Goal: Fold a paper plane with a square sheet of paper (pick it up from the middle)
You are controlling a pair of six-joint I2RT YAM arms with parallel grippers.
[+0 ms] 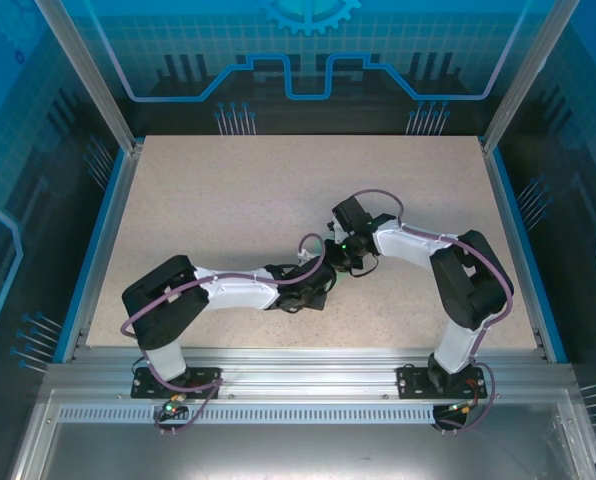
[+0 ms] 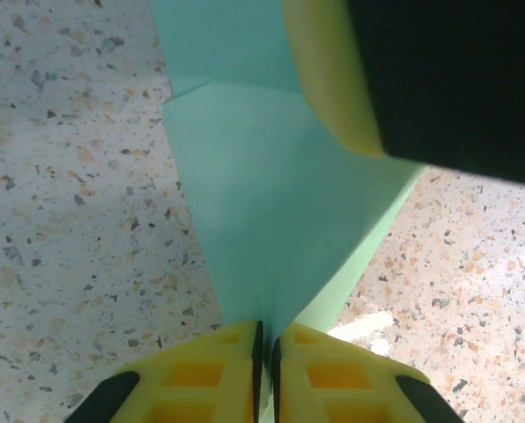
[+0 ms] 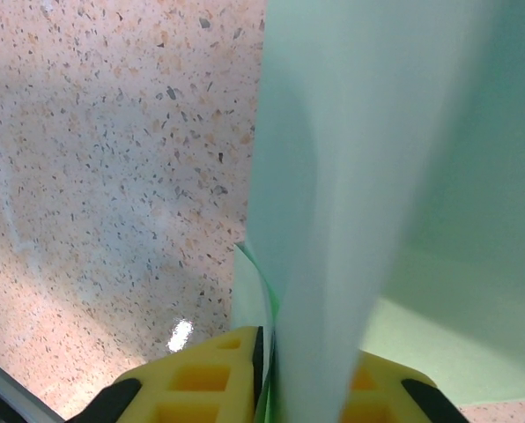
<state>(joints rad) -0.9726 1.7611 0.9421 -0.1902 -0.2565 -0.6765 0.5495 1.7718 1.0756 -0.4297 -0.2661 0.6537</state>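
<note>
Near the centre of the table, the mint-green paper sheet is partly folded. Left gripper and right gripper each pinch it, jaws pressed together. Apparently a creasing step; the next move requires coordinated, tear-free motion.

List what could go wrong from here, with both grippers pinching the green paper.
1. The left gripper and right gripper both clamp the same thin paper; any pull apart could tear it or slip it out.
2. The right gripper's pad sits very close to the left gripper, so a small move might knock them together.
3. The paper bows upward in the right wrist view, so a crease could land off-line.
</note>
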